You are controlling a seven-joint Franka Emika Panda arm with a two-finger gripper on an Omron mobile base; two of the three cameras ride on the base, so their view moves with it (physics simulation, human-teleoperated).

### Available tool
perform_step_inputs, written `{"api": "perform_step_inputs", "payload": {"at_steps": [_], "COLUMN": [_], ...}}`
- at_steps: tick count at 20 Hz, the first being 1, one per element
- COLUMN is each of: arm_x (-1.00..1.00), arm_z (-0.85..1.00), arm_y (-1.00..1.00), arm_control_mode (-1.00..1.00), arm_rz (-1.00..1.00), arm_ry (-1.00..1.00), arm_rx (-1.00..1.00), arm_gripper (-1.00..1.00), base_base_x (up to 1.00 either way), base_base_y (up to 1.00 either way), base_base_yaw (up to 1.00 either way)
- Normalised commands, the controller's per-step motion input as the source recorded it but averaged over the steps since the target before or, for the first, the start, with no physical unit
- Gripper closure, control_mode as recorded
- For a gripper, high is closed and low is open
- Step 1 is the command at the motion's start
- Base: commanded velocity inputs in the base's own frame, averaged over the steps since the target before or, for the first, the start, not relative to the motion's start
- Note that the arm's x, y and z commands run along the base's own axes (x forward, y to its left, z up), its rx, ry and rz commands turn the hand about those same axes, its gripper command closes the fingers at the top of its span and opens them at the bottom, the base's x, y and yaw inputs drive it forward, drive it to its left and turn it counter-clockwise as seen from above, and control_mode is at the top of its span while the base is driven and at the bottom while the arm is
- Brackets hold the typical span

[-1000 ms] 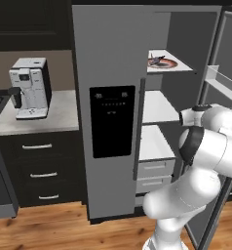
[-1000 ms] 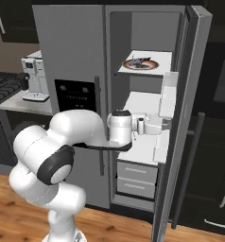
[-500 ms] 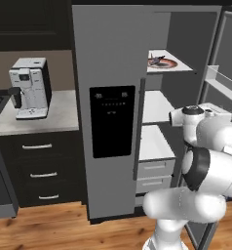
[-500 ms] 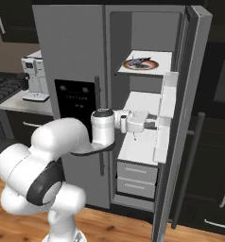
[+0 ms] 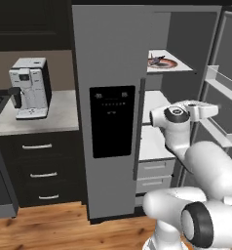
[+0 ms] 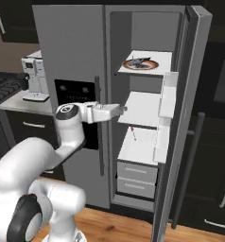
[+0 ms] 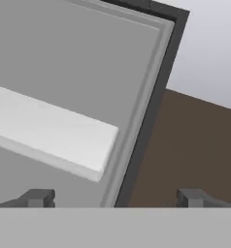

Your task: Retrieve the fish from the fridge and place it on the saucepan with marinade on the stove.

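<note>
I see the fridge (image 6: 76, 56) with its right door swung wide, leaving open room in front of the white shelves. The fish (image 6: 139, 62) lies on a red-rimmed plate (image 6: 153, 64) near the front edge of the top shelf (image 6: 157, 71). My gripper (image 7: 117, 196) hangs empty, fingers apart, level with the middle shelf, facing a door bin (image 7: 49, 138). A coffee machine (image 5: 30, 88) stands on the grey counter (image 5: 59, 114).
</note>
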Motion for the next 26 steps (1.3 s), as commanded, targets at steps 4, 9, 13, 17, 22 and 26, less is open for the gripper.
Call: {"api": "perform_step_inputs", "payload": {"at_steps": [4,9,13,17,22,26], "arm_x": [-0.58,-0.83,-0.95,-1.0,-0.87,-0.7], "arm_z": [0.75,0.11,-0.03,-0.16,-0.01,-0.09], "arm_y": [0.8,0.55,0.43,0.18,0.18,0.19], "arm_control_mode": [-1.0,-1.0,-1.0,-1.0,-1.0,-1.0], "arm_rz": [0.19,0.37,0.44,0.49,0.45,0.43], "arm_ry": [0.33,0.24,0.18,0.01,0.02,0.07], "arm_rx": [0.09,0.09,0.12,0.2,0.24,0.25], "arm_gripper": [-1.0,-1.0,-1.0,-1.0,-1.0,-1.0], "base_base_x": [0.0,0.0,0.0,0.0,0.0,0.0], "base_base_y": [0.0,0.0,0.0,0.0,0.0,0.0], "base_base_yaw": [0.0,0.0,0.0,0.0,0.0,0.0]}}
